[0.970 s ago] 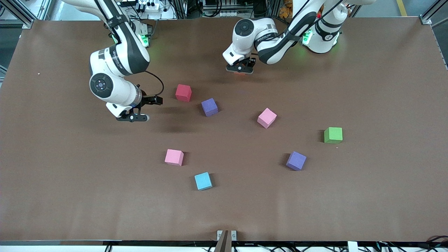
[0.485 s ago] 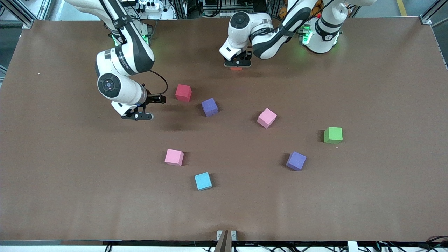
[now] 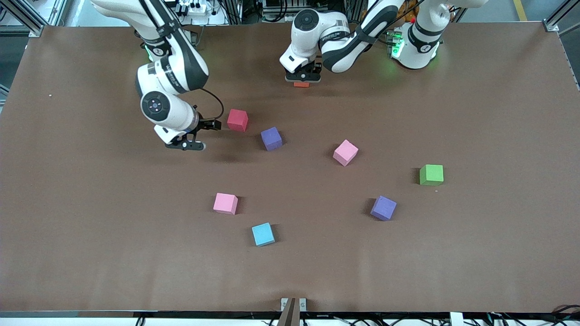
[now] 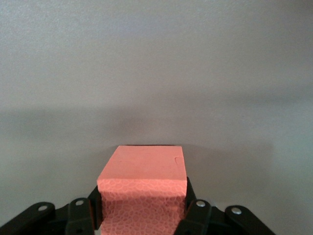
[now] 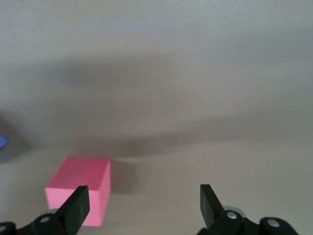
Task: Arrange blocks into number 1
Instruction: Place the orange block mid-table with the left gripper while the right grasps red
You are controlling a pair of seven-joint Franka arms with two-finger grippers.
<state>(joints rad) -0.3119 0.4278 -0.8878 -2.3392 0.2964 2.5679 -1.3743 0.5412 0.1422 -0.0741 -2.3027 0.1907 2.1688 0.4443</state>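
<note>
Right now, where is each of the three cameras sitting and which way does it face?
Front view: high across the table, facing both arms and the scattered blocks.
Left wrist view: on the left arm's wrist, looking down past the left gripper shut on the orange block.
Right wrist view: on the right wrist, past the open right gripper at the red block.
Shared: front view also shows the orange block and red block.
</note>
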